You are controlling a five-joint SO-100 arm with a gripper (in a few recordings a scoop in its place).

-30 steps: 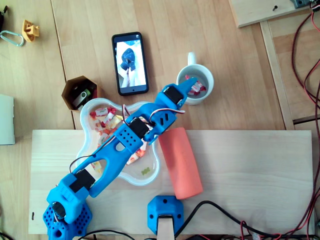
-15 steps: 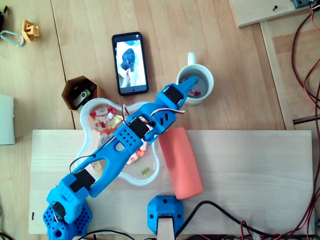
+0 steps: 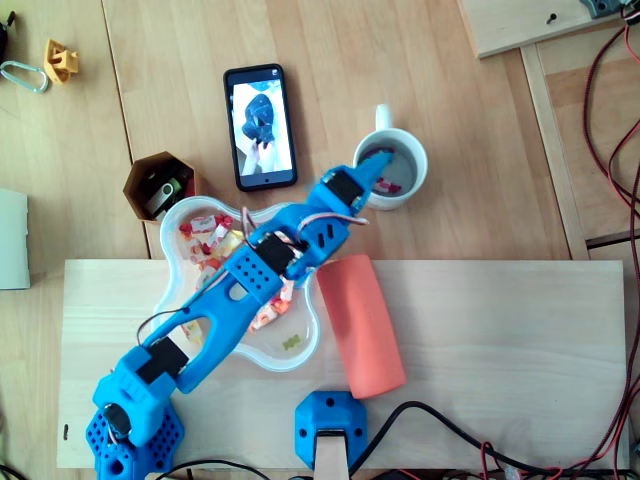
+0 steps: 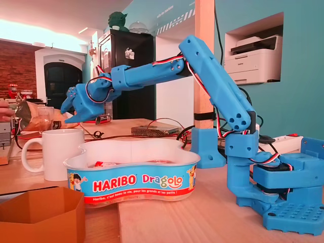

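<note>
My blue gripper hangs over the left side of a white mug, its tips just above the rim. From the side, in the fixed view, the gripper stands open above the mug with nothing between its fingers. A small red-and-white sweet lies inside the mug. Under my arm sits a white Haribo tub holding several wrapped sweets; the fixed view shows this tub to the right of the mug.
A phone lies left of the mug. A brown hexagonal box stands by the tub. A red-orange cylinder lies on the wooden board. Cables run along the right edge.
A second ago red-and-white sweets showed large at the mug's mouth; now a small bit shows lower inside. The arm has shifted slightly to the left.
</note>
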